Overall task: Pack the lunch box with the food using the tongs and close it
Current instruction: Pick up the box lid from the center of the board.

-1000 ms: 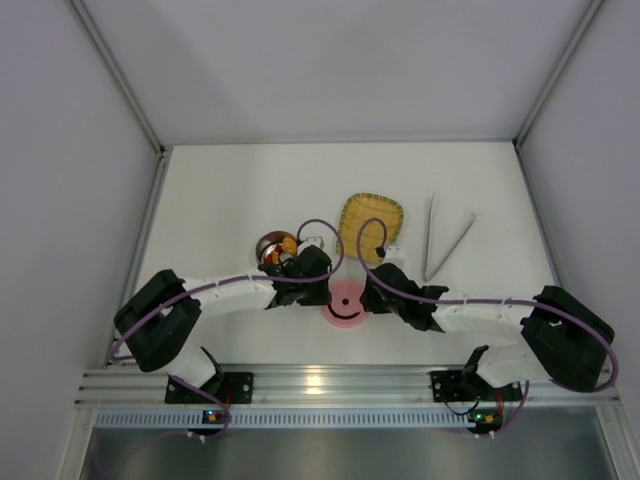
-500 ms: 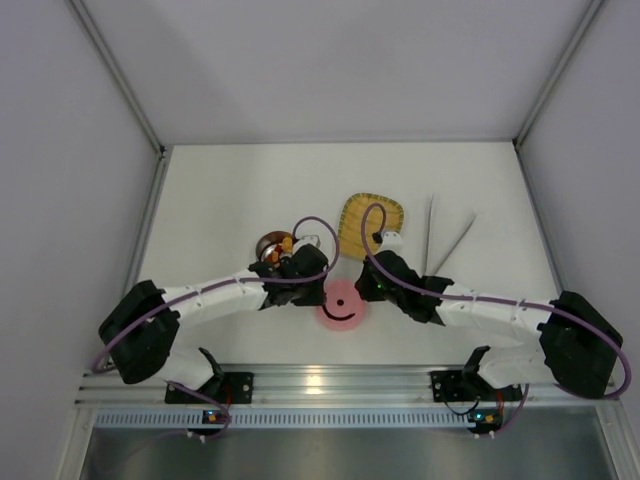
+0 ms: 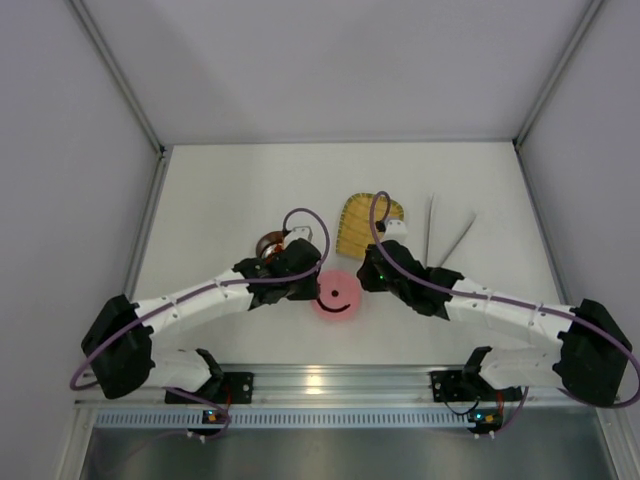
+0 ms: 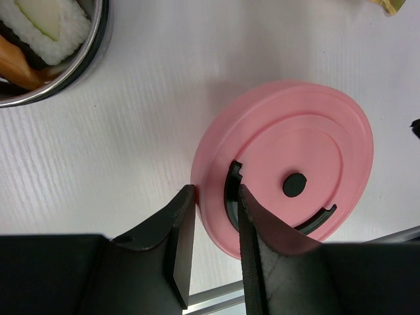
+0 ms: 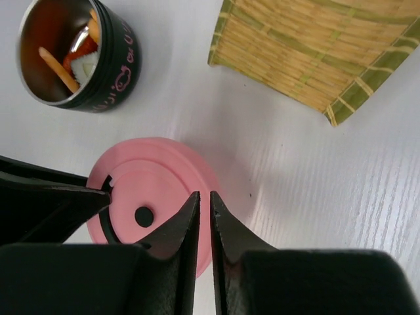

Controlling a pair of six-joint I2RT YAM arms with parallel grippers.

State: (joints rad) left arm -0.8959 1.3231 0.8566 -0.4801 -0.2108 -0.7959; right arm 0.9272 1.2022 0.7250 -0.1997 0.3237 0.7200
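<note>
The round pink lid [image 3: 337, 292] with its black smile mark sits between my two grippers. My left gripper [image 4: 216, 197] is shut on the rim of the lid [image 4: 295, 170], one finger outside the edge and one on top. The lunch box [image 5: 79, 56], dark outside and steel inside, stands open just left of the lid and holds food: an orange stick [image 5: 56, 69] and a white-and-dark roll [image 4: 46, 20]. My right gripper [image 5: 204, 195] hovers over the lid's right edge, shut with nothing between its fingers. The pale tongs [image 3: 431, 235] lie on the table at the right.
A yellow woven tray [image 3: 355, 225] lies beyond the lid, with the right arm's purple cable looping over it. The left arm hides part of the lunch box [image 3: 268, 244] in the top view. An aluminium rail runs along the near table edge.
The right gripper has closed and come off the lid. The left gripper, still shut on the lid, has carried it a little away from the near edge; both arms have reached farther out.
</note>
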